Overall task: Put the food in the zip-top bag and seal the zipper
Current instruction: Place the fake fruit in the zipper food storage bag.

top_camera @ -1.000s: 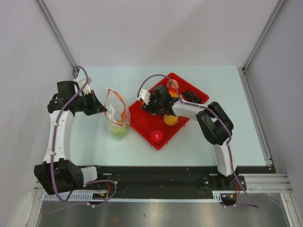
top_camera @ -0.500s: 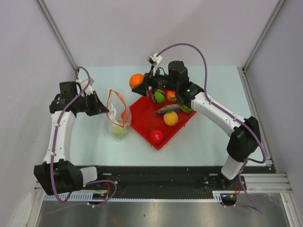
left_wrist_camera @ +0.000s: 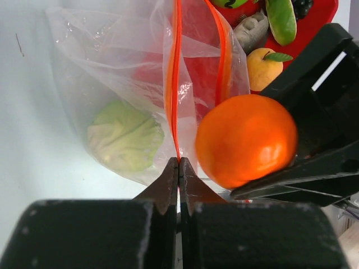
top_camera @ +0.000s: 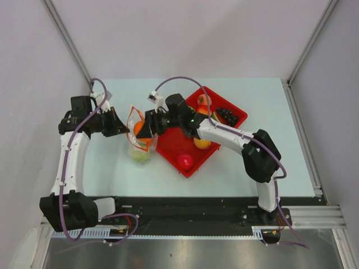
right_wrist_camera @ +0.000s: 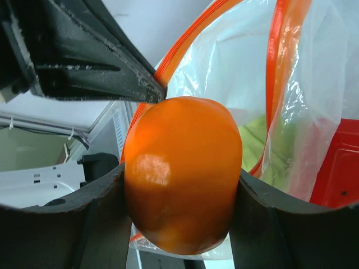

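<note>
The clear zip-top bag (top_camera: 140, 143) stands open on the table, with a green cabbage (left_wrist_camera: 126, 136) inside it. My left gripper (left_wrist_camera: 179, 162) is shut on the bag's orange-red zipper strip (left_wrist_camera: 177, 78) and holds that side of the mouth up; it also shows in the top view (top_camera: 120, 129). My right gripper (top_camera: 140, 130) is shut on an orange (right_wrist_camera: 182, 182) and holds it at the bag's open mouth, right next to the left fingers. The orange also shows in the left wrist view (left_wrist_camera: 245, 140). The slider tab is not visible.
A red tray (top_camera: 174, 147) stands right of the bag, holding a red tomato (top_camera: 185, 161), a yellow-orange fruit (top_camera: 202, 142), dark grapes (top_camera: 227, 115), a peach (top_camera: 203, 101) and, in the left wrist view, a grey fish (left_wrist_camera: 251, 32). Walls enclose the table.
My right gripper lifted the orange off the tray, swung it high to the left, then brought it down to the bag's mouth. The left gripper stayed on the zipper strip.
</note>
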Robot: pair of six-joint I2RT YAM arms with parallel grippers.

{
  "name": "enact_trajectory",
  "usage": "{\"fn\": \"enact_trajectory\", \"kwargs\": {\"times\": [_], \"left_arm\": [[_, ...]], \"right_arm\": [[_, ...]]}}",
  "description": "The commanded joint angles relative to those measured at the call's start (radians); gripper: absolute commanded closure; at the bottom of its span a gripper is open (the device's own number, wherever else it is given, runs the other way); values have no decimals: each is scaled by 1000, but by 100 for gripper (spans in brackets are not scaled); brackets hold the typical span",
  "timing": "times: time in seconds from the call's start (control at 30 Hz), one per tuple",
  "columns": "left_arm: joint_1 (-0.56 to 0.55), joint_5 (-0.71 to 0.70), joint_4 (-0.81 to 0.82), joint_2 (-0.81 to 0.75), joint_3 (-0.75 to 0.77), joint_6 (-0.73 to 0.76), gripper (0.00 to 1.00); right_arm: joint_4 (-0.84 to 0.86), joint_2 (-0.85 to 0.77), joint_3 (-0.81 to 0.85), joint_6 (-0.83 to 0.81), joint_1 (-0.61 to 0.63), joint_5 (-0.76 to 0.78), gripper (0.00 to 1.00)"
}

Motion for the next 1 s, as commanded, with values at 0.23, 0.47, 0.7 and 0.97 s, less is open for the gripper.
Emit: {"fn": "enact_trajectory", "kwargs": {"times": [0.23, 0.47, 0.7, 0.97], "left_arm": [[-6, 3, 0, -32, 38, -21, 100], [-6, 7, 8, -21, 35, -32, 100], [-6, 15, 20, -8, 35, -45, 100], [-5, 3, 11, -20, 47, -36, 100]], "right_arm": [[-50, -10, 101, 22, 17, 118, 0], [-18, -63, 144, -30, -76, 69, 0], [13, -56, 163, -4, -123, -6, 3], [-123, -108, 55, -49, -132, 38, 24]]}}
